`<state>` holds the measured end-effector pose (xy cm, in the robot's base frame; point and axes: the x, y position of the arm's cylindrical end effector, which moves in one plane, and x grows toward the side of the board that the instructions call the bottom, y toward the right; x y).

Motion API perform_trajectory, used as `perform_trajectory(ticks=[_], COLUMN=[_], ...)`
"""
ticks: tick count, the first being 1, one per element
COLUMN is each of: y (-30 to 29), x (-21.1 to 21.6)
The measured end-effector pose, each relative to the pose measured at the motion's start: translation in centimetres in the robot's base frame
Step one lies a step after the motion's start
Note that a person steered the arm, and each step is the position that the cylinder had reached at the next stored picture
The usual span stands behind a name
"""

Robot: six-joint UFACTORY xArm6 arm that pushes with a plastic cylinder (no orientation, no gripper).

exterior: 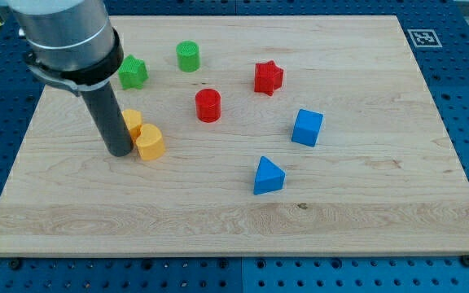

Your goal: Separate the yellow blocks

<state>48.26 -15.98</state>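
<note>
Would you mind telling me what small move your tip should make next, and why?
Probably a short push toward the view's right, between them: my tip sits at the left of the two yellow blocks, which touch, the rear yellow block partly hidden behind the rod and the front yellow block just right.

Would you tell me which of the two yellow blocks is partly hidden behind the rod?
The upper-left yellow block is partly covered by the rod above my tip. The other yellow block, lower and to the right, shows whole; the two touch.
</note>
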Motion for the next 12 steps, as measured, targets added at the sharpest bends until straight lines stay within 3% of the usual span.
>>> perform_trajectory(ticks=[2,3,5,6,7,8,10,12], y=[-0.3,-0.2,7.7,11.3,10.6,9.4,3.0,1.1], x=[0.4,4.0,4.8,1.6,-3.1,-4.9,-2.8,-2.2])
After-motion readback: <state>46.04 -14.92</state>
